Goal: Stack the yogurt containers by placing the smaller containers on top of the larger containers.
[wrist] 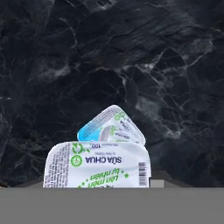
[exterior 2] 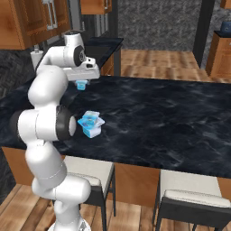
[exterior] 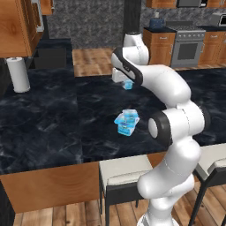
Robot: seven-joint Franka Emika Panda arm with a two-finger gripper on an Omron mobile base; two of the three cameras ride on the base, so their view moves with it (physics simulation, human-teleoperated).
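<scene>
My gripper (exterior: pixel 126 82) hangs above the black marble counter (exterior: pixel 48 119), shut on a small light-blue yogurt container (exterior: pixel 128 85) with a white rim. The right base view shows the same container (exterior 2: pixel 81 85) under the gripper (exterior 2: pixel 81 82). In the hand view its printed white lid (wrist: pixel 98 168) sits at the bottom and hides the fingertips. Lower down on the counter rest two more yogurt containers (exterior: pixel 126 121), a smaller one lying tilted on a larger one (exterior 2: pixel 91 124). In the hand view that pair (wrist: pixel 111 127) shows just past the held container.
A white paper towel roll (exterior: pixel 18 74) stands at the counter's far left. Two stools (exterior: pixel 121 174) sit at the near edge of the counter. Wooden cabinets and a stove (exterior: pixel 187 46) lie beyond it.
</scene>
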